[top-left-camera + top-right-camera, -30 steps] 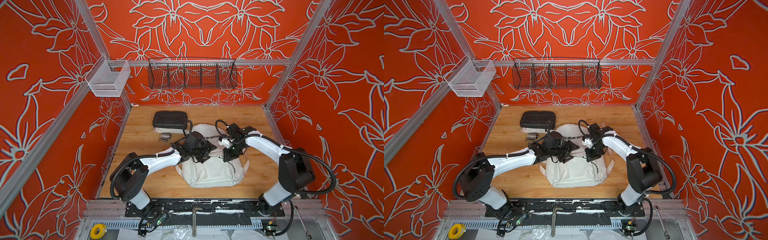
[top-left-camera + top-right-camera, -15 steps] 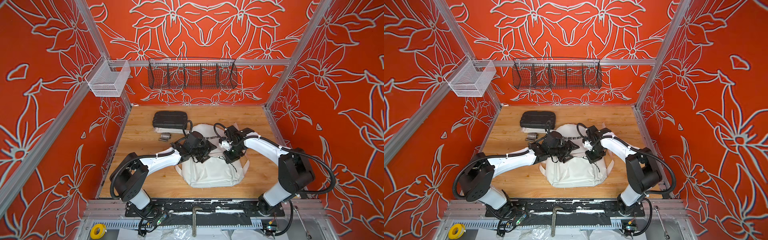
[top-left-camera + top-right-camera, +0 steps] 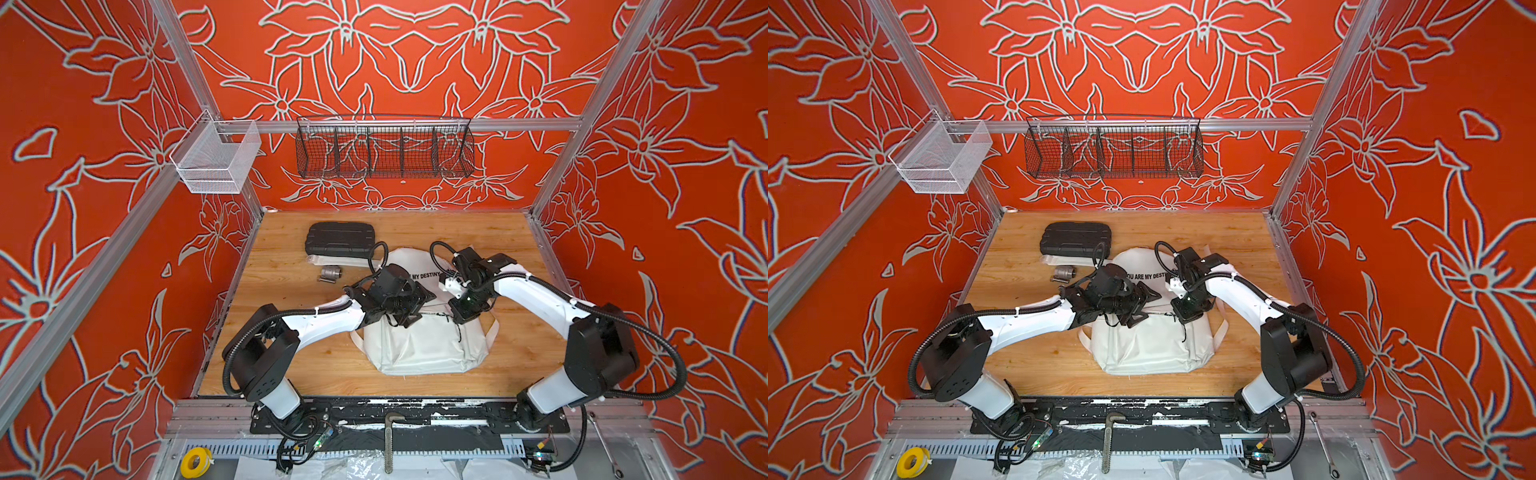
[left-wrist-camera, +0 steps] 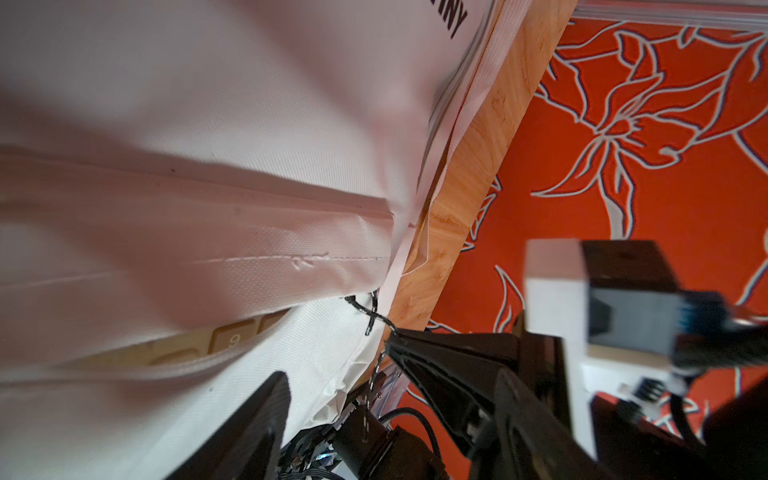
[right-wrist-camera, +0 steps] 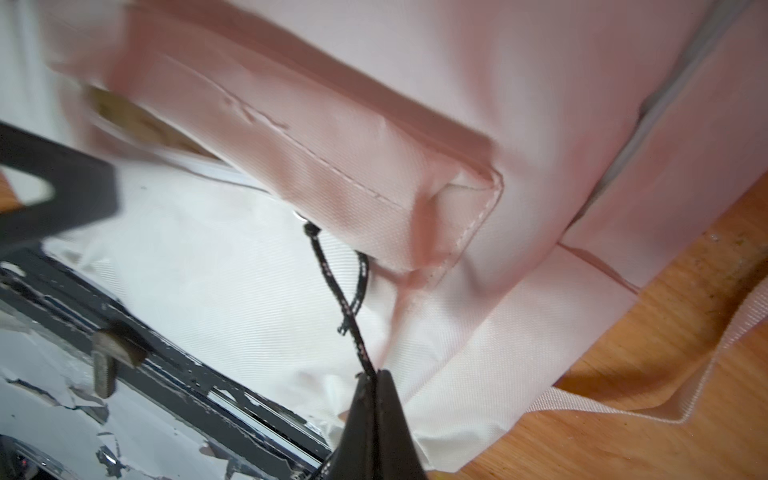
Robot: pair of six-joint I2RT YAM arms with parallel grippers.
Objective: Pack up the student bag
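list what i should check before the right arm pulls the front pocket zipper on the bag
1. Right gripper shut on the zipper cord: ok.
2. Left gripper bracing the bag: cannot tell; it is open, over the bag.
3. Front pocket closed: not ok; a gap shows a tan keypad inside.
4. Strap away from the cord: ok, it lies on the table.
5. Everything packed: not ok; black case and small metal part sit on the table.

The print on the student bag (image 3: 419,349) is partly covered; a tan item (image 4: 230,341) in its pocket is mostly concealed.
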